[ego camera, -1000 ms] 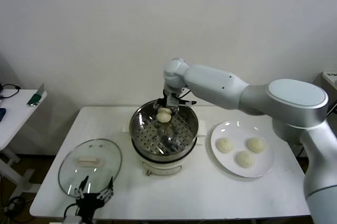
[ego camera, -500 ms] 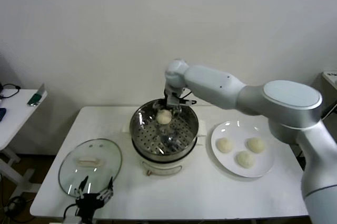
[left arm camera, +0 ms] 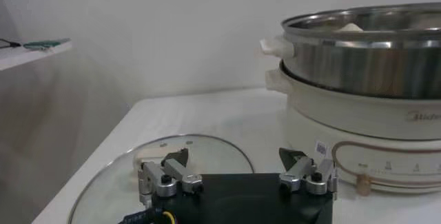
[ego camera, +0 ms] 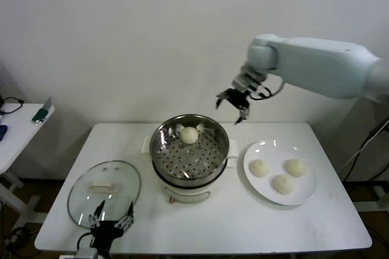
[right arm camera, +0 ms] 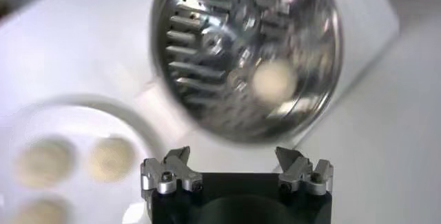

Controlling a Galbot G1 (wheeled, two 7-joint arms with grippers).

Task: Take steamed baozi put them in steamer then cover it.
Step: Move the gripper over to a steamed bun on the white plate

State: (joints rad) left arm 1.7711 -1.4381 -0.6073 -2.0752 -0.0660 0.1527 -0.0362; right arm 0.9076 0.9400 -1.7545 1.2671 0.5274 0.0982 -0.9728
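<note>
One baozi (ego camera: pixel 190 135) dropped on the perforated tray, far side of the steamer (ego camera: pixel 189 154); three more on the plate (ego camera: pixel 279 172)

Right gripper (ego camera: pixel 233 103) risen out of the pot since a second ago, now high above its right rim, jaws spread and empty; left gripper (ego camera: pixel 111 224) parked low by the glass lid (ego camera: pixel 104 185), fingers likewise apart; smooth domed cream dough against shiny round steel on a white base; flat white plate right of the steamer, on the white table (ego camera: pixel 340 222).
</note>
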